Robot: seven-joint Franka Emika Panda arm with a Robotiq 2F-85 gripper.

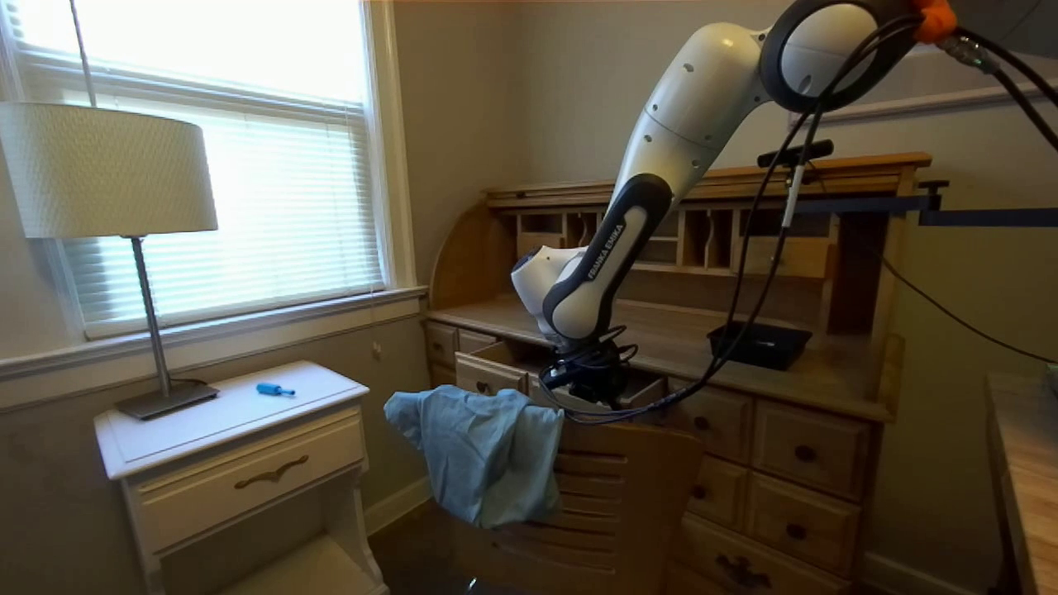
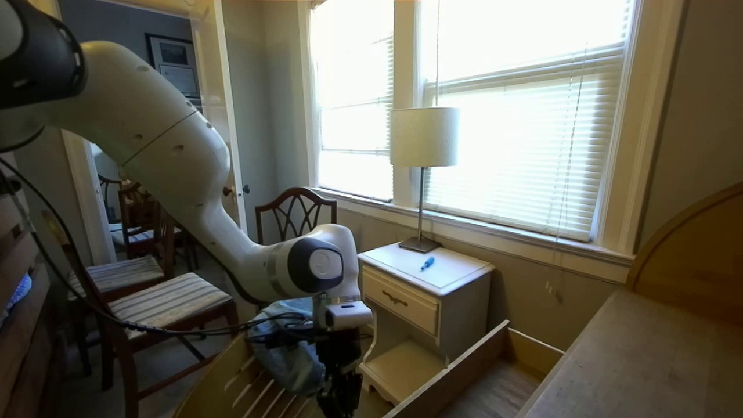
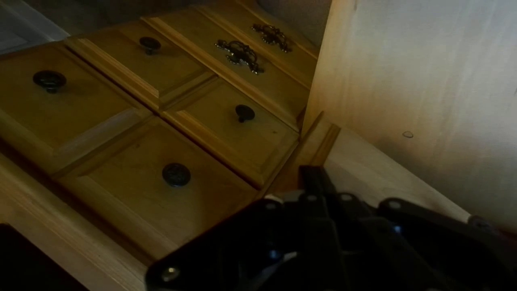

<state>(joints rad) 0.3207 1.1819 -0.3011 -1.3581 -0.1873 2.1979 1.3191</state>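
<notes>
1. One drawer [image 2: 464, 374] is standing pulled out beneath the top of the wooden desk [image 2: 656, 354]; both exterior views are showing it, though the arm and furniture are hiding parts.
2. Near that drawer's front, the gripper [image 3: 317, 176] is hanging with its fingers pressing together and nothing visible between them. Whether the tips are touching the drawer, I cannot tell.
3. Judging by this layout, work at the drawer is looking midway: its front is standing clear of the desk's face, so the pulling-out seems done, whereas bringing it back flush is not done. Nothing is being carried.
4. Close by, a slat-backed chair [image 1: 653, 487] is standing before the drawer, with a blue cloth [image 1: 492, 454] draping over a corner of its back.
5. In the wrist view, dark round knobs [image 3: 176, 174] are studding the neighbouring drawer fronts [image 3: 121, 190]. A pale wooden surface [image 3: 404, 72] is filling the upper right; what it is belonging to, I cannot tell.
6. On the desk, a black tray [image 1: 760, 345] is resting.
7. Farther out, a white nightstand [image 1: 322, 392] is holding a lamp [image 1: 116, 173] and a small blue object [image 1: 274, 389] near a bright window [image 1: 248, 198].
</notes>
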